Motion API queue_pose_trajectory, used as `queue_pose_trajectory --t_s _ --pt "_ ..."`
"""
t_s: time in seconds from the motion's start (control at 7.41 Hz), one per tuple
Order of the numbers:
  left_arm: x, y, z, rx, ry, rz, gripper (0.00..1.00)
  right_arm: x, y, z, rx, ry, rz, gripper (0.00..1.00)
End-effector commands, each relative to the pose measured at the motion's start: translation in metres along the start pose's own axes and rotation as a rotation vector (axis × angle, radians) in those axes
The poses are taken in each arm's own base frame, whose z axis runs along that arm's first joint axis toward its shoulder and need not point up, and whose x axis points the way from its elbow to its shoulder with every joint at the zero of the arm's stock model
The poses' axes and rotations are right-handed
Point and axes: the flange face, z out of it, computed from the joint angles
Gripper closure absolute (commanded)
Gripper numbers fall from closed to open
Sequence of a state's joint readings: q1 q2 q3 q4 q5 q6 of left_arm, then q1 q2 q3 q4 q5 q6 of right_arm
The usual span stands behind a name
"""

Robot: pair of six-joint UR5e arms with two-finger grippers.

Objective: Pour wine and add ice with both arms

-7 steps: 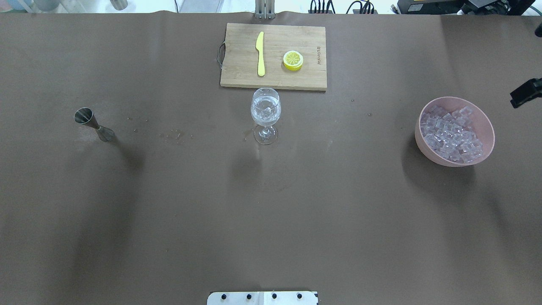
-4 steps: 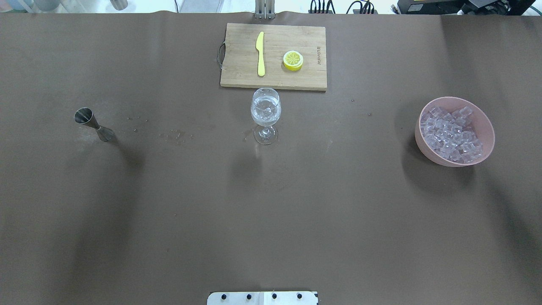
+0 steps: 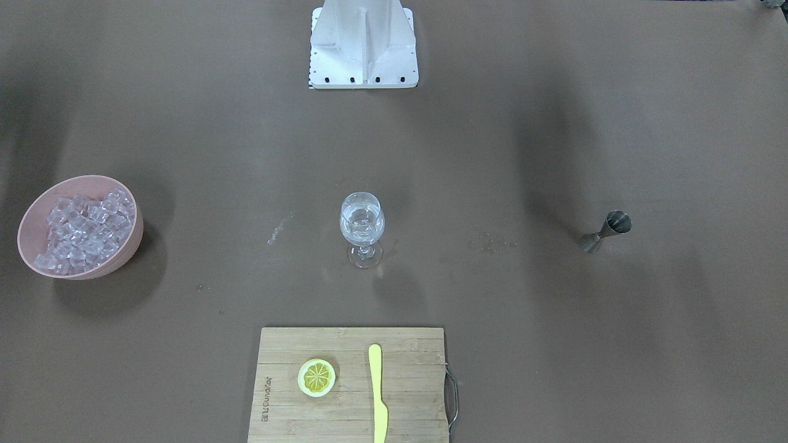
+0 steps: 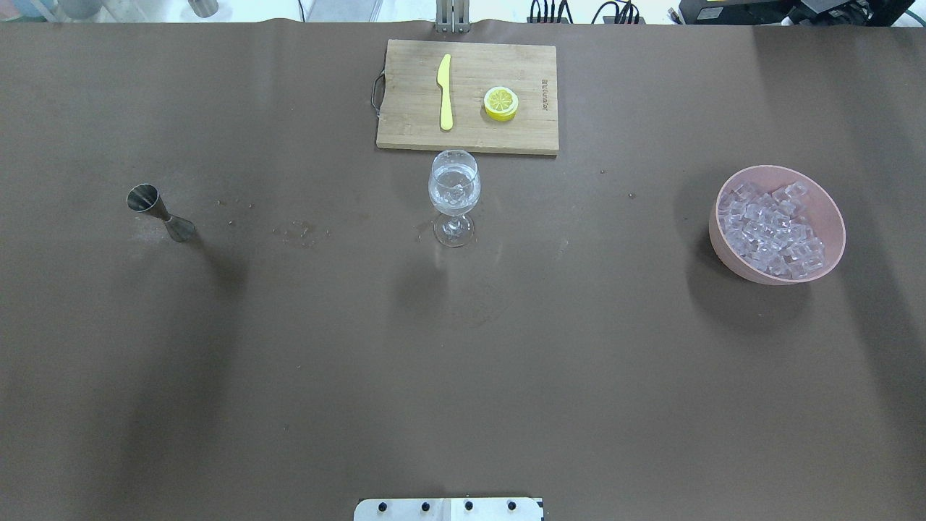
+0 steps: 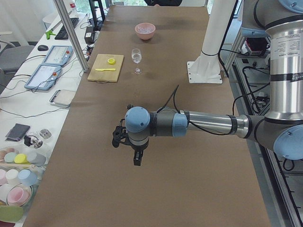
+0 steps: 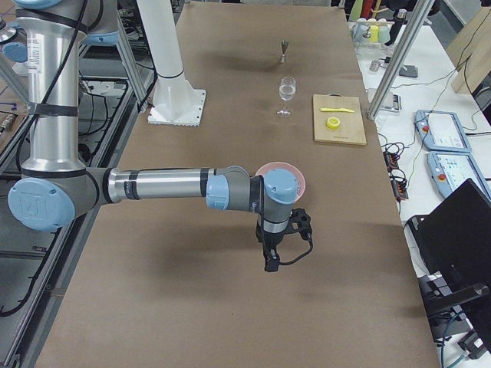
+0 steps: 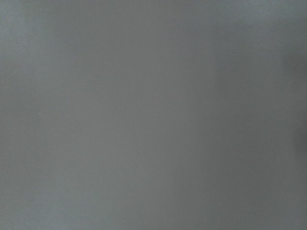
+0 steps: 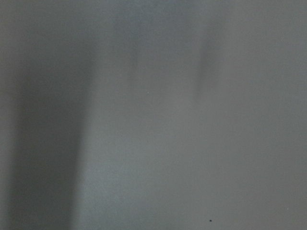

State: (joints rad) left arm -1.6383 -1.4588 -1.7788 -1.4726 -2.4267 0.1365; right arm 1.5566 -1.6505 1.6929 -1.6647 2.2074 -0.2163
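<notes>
A wine glass (image 4: 453,192) stands upright at the table's middle, with clear wine and what look like ice cubes in its bowl; it also shows in the front view (image 3: 362,224). The ice (image 4: 770,228) is heaped in a pink bowl (image 4: 725,252) at the right. A steel jigger (image 4: 159,211) stands at the left. My left gripper (image 5: 137,161) hangs over bare table at the left end, far from the glass. My right gripper (image 6: 270,262) hangs well to the right of the bowl (image 6: 298,178). Both show only in side views; I cannot tell whether they are open or shut.
A wooden cutting board (image 4: 405,108) lies behind the glass, with a yellow knife (image 4: 445,90) and a lemon slice (image 4: 500,103) on it. The white pedestal (image 3: 363,46) stands at the robot's side. Both wrist views show only blurred table cover.
A black gripper tip at the overhead view's right edge has moved out of that view. The glass, bowl and jigger have not moved.
</notes>
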Motion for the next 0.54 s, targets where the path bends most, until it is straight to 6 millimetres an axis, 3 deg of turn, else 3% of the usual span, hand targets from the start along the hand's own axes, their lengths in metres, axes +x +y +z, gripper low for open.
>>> queue_pose_trajectory --t_s 0.0,0.4 --pt "0.0007 -0.0001 -0.0007 0.001 0.0 0.002 0.02 0.0163 0.0164 0.0123 -0.021 -0.014 0.031 0.0" --pt "-0.0004 0.0001 0.0003 -0.001 0.0 0.001 0.02 0.0176 0.0157 0.0147 -0.024 -0.023 0.041 0.0"
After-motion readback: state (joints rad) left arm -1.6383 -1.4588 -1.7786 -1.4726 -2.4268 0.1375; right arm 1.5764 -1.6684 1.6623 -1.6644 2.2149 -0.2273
